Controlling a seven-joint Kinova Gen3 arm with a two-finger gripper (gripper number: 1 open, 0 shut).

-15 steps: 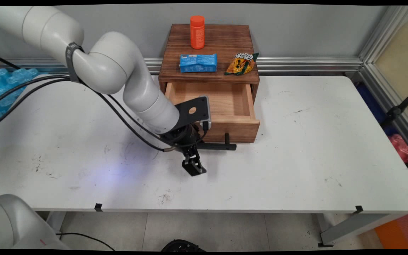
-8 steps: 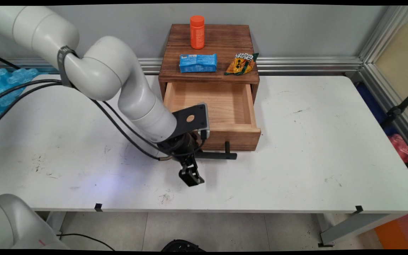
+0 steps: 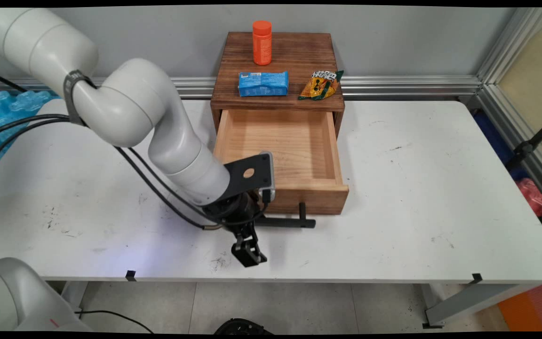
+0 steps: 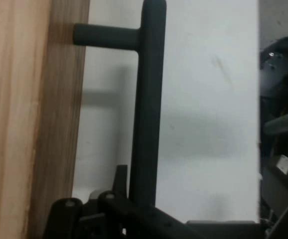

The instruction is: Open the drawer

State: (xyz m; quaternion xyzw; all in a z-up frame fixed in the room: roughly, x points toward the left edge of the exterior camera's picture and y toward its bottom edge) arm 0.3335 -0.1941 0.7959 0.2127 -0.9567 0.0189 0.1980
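A scuffed white table (image 3: 417,197) is standing against a grey wall, carrying a small brown wooden cabinet (image 3: 278,89) whose pale wooden drawer (image 3: 280,155) is sitting open. The black gripper (image 4: 134,209) has its jaws clamped on the drawer's black bar handle (image 4: 146,109). On the cabinet top are lying an orange bottle (image 3: 262,42), a blue packet (image 3: 263,84) and a yellow snack bag (image 3: 320,84); their print is unreadable.

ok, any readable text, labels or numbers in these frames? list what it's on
Nothing reads clearly.
Orange bottle: label print too small to read.
Blue packet: white print, too small to read.
Yellow snack bag: lettering along its top edge, blurred, not legible.
Wooden drawer cabinet, black drawer handle and end effector: no text visible.
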